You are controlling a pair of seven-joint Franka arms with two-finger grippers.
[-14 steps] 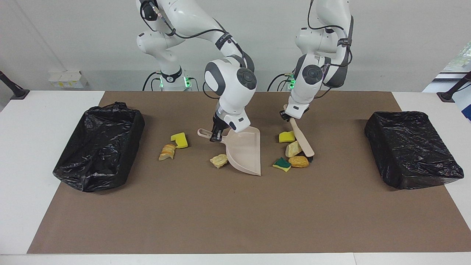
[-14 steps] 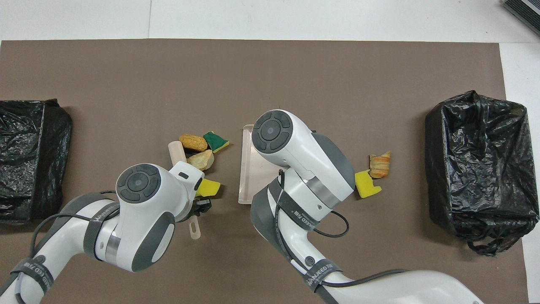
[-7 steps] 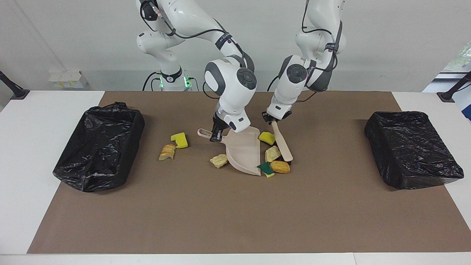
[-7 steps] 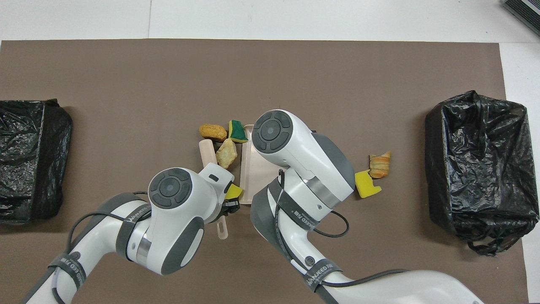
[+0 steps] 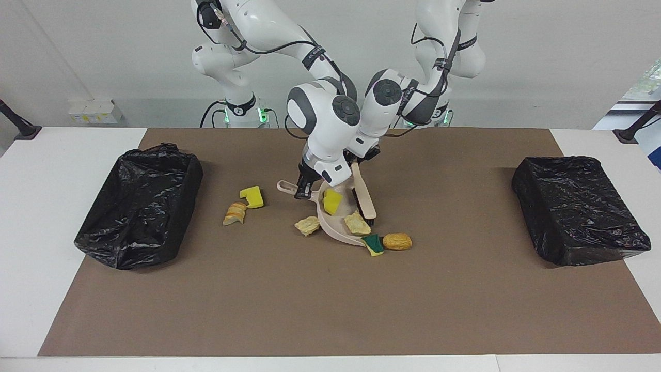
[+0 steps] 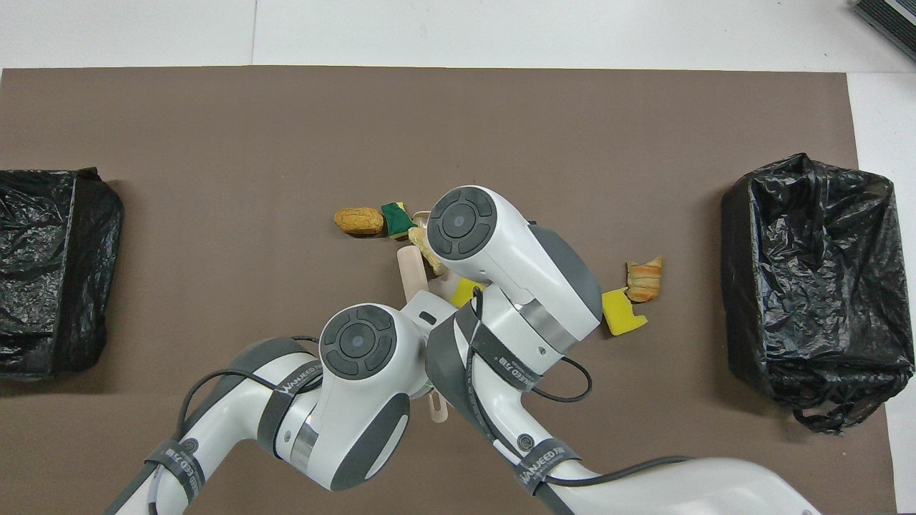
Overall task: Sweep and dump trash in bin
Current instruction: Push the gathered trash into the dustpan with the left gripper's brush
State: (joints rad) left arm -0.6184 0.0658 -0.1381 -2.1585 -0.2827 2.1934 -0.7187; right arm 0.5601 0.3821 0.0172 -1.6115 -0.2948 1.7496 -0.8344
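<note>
Sweeping stage. The right claw [image 5: 303, 190], shut on the dustpan [image 5: 338, 219] handle, holds the pan tilted with its mouth toward the left arm's end of the worktop [image 5: 465, 310]. The left claw [image 5: 356, 161], shut on the brush [image 5: 364, 199] handle, sets the brush at that mouth, long axis running away from the robots. A yellow sponge chunk [image 5: 331, 201] and a beige lump [image 5: 357, 223] lie in the pan. The green-and-yellow sponge piece [image 5: 373, 244] touches the lip; the croquette [image 5: 397, 241] lies just outside, on the brush side. Three scraps [image 5: 251, 196] [image 5: 235, 213] [image 5: 308, 226] lie on the pan's closed side, toward the right arm's bin [image 5: 139, 204].
</note>
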